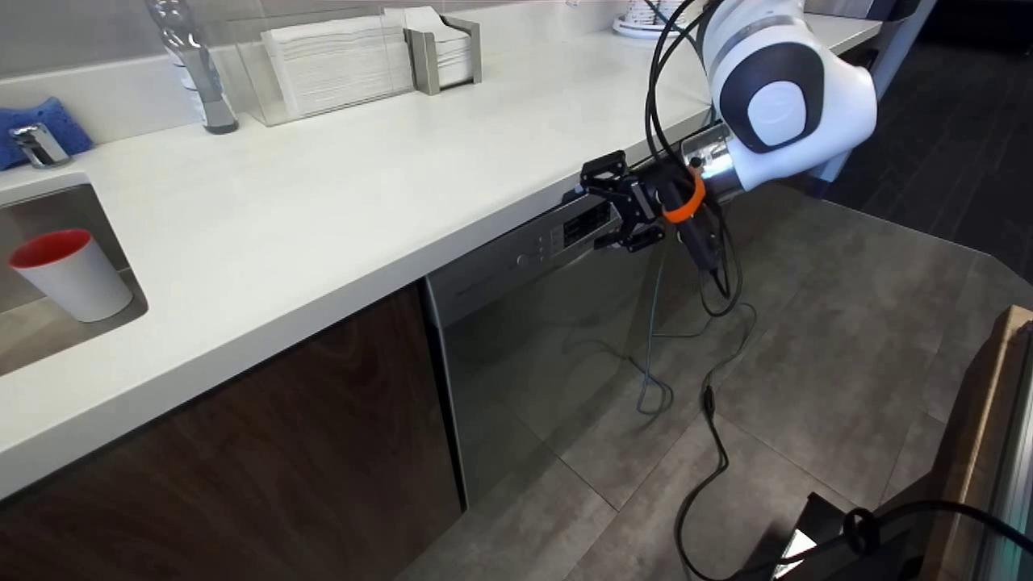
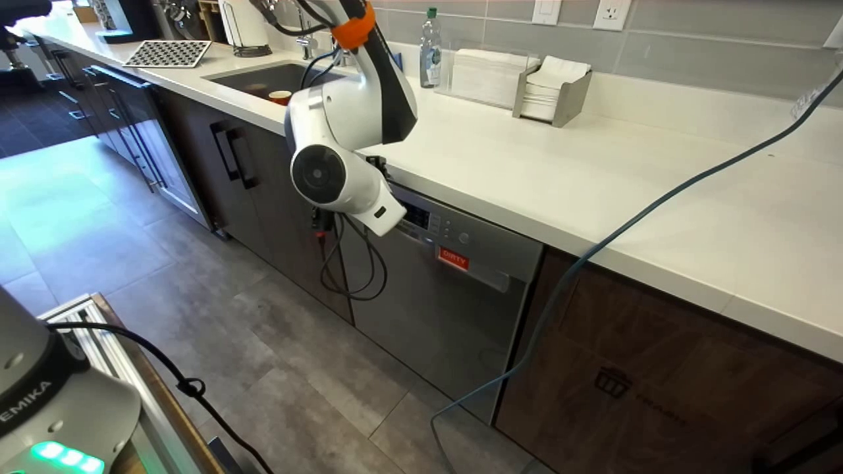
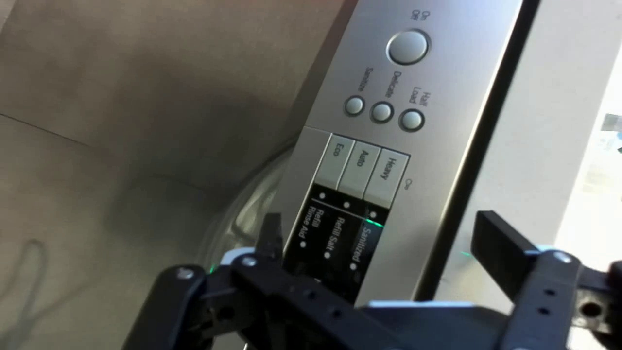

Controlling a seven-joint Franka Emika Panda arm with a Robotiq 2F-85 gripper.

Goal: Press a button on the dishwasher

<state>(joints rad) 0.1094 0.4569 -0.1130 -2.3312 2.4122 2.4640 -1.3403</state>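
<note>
The dishwasher point(image 1: 533, 371) is a grey metal front under the counter; it also shows in an exterior view point(image 2: 435, 322). In the wrist view its control panel point(image 3: 447, 58) carries a large round On/Off button point(image 3: 408, 47), three small round buttons point(image 3: 381, 112), and rectangular Eco, Auto and Heavy buttons point(image 3: 361, 167) above a black display point(image 3: 335, 238). My gripper point(image 1: 607, 205) is open and empty at the panel, its fingers point(image 3: 383, 238) spread either side of the display. Whether it touches the panel cannot be told. The arm mostly hides the gripper in an exterior view.
The white counter's edge point(image 1: 323, 311) overhangs the panel. A red DIRTY sign point(image 2: 454, 258) sits below the buttons. A napkin holder point(image 1: 444, 52), a bottle point(image 1: 198, 73) and a sink with a cup point(image 1: 77, 278) are on the counter side. Cables point(image 1: 714, 436) hang to the floor.
</note>
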